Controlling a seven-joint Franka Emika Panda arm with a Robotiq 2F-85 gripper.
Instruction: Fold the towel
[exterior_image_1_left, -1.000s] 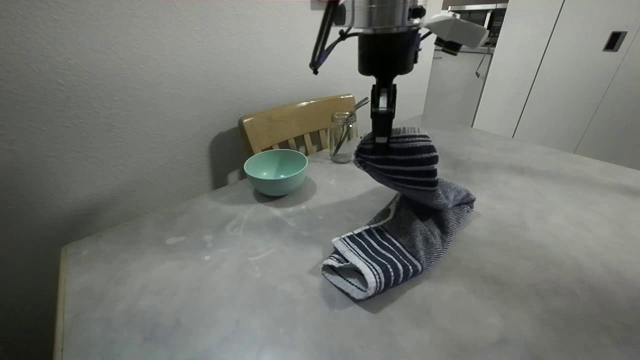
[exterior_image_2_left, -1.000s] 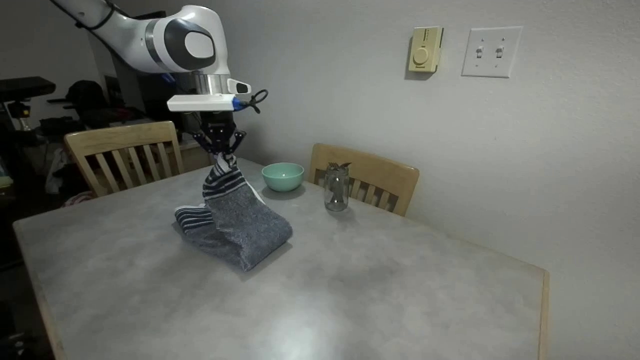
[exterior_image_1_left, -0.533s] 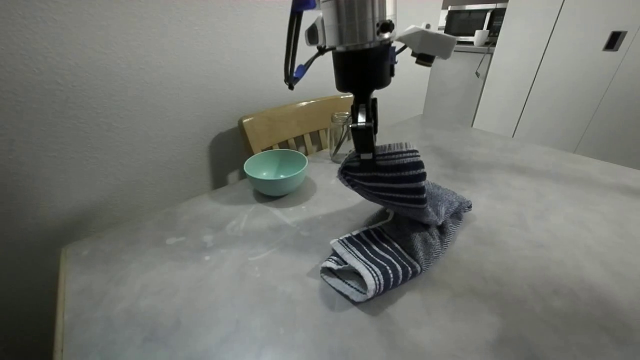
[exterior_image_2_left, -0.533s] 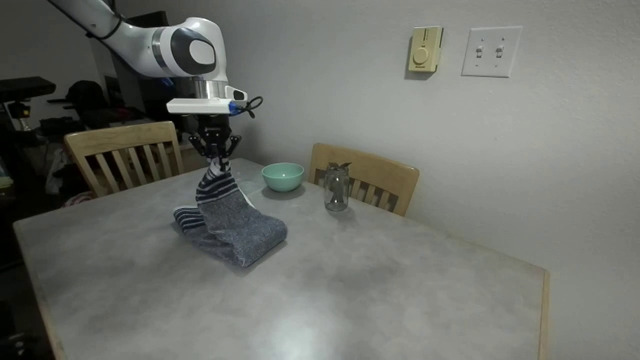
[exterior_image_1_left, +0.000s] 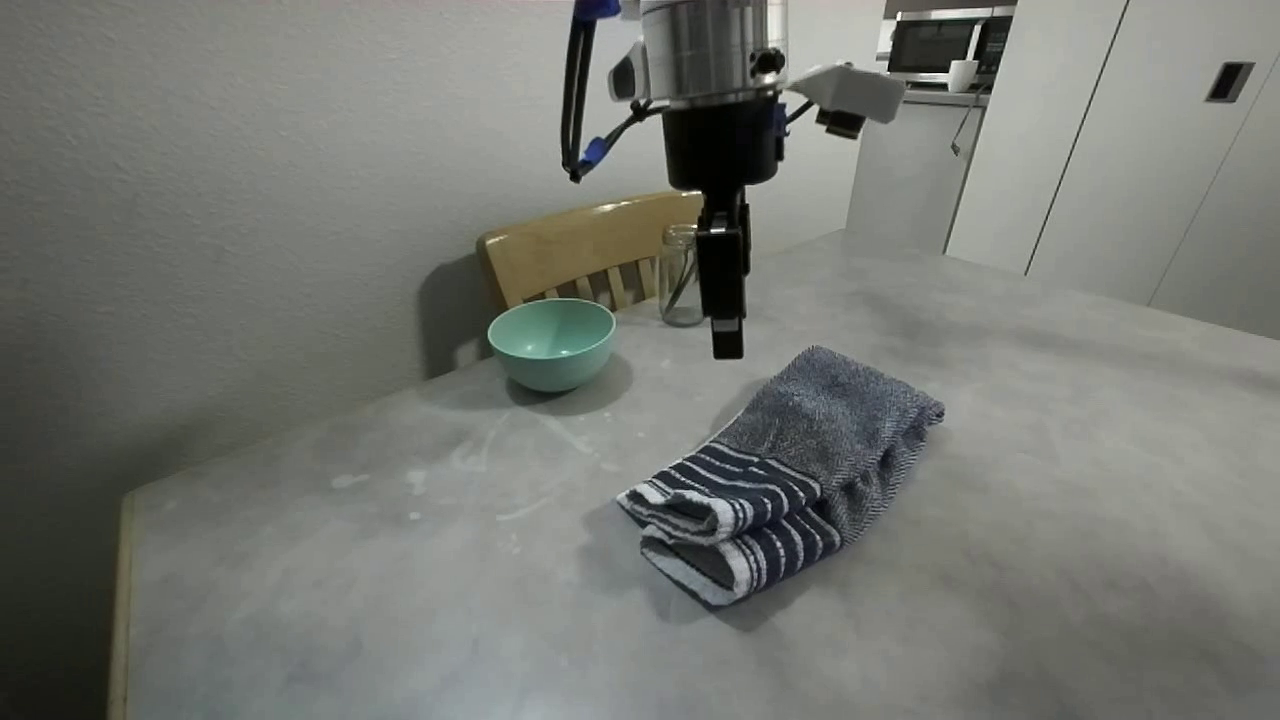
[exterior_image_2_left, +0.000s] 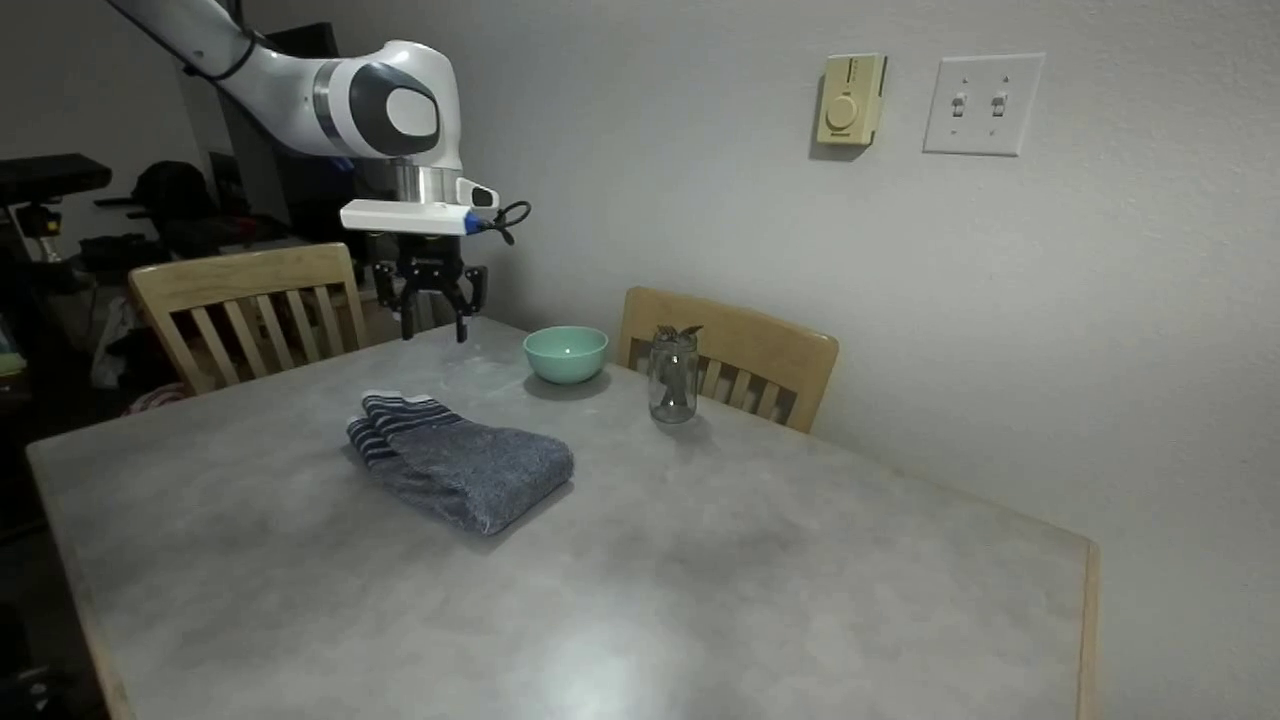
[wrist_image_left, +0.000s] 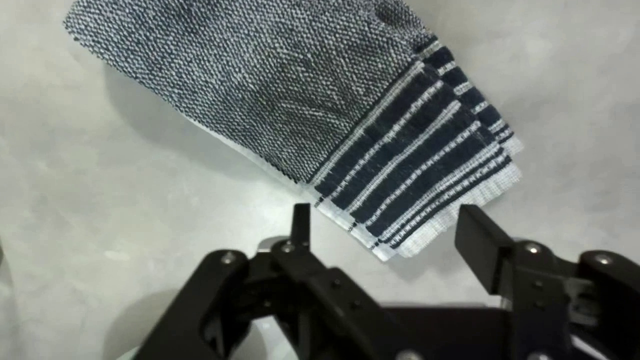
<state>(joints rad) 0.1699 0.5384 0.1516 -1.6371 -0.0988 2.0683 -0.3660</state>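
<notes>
OK, your gripper (exterior_image_2_left: 434, 332) is spread wide and empty, the towel (wrist_image_left: 290, 100) below, from upper left to centre in the wrist view, long axis slanting down-right, striped end (wrist_image_left: 414, 162) nearest, height gap unclear.

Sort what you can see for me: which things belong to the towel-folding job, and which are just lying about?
Part of the job:
- towel, lying folded on the table
- gripper, open and holding nothing

Just lying about:
- teal bowl
- glass jar with cutlery standing in it
- wooden chair behind the jar
- white cup in the background
</notes>
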